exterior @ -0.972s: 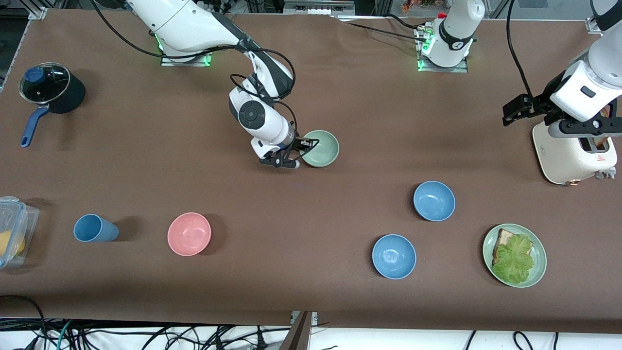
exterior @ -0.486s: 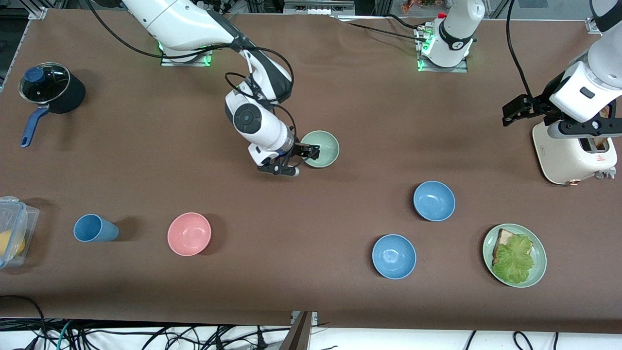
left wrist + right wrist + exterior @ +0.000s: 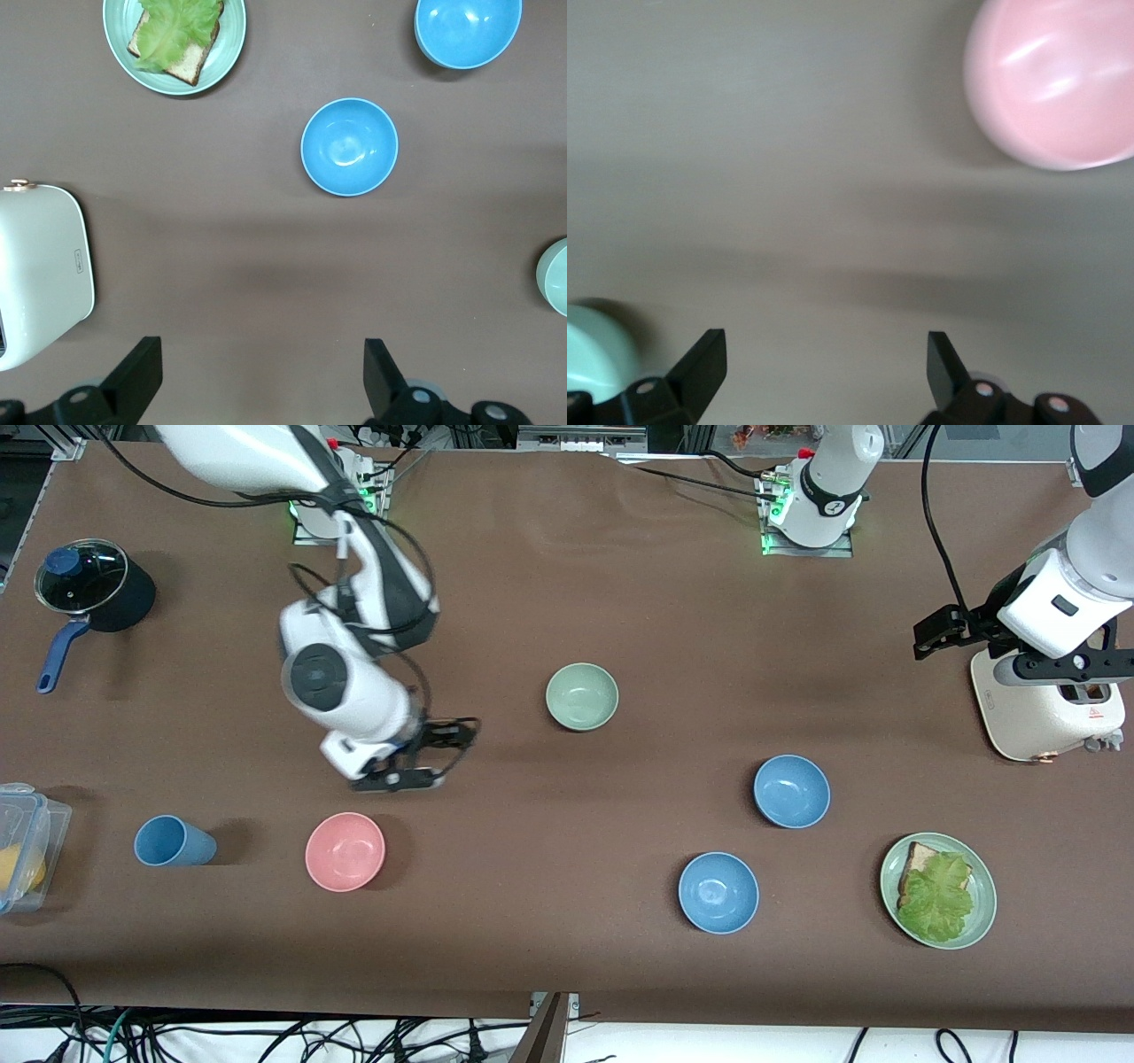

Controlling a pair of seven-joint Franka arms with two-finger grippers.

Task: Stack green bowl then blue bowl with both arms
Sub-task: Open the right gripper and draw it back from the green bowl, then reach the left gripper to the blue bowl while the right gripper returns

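Note:
The green bowl (image 3: 582, 696) stands upright and alone near the table's middle; its edge also shows in the left wrist view (image 3: 556, 276) and the right wrist view (image 3: 592, 359). Two blue bowls (image 3: 791, 791) (image 3: 718, 892) sit nearer the front camera, toward the left arm's end, and both show in the left wrist view (image 3: 349, 146) (image 3: 468, 31). My right gripper (image 3: 454, 755) is open and empty over bare table between the green bowl and the pink bowl (image 3: 345, 851). My left gripper (image 3: 926, 636) is open and empty, up beside the toaster (image 3: 1045, 708).
A pale-green plate (image 3: 982, 921) with bread and lettuce sits near the blue bowls. A blue cup (image 3: 173, 841) and a clear container (image 3: 27, 841) stand at the right arm's end, with a lidded black pot (image 3: 93, 586) farther back.
My right gripper left the green bowl's rim and swung away toward the pink bowl. The green bowl stayed in place. The left arm barely moved.

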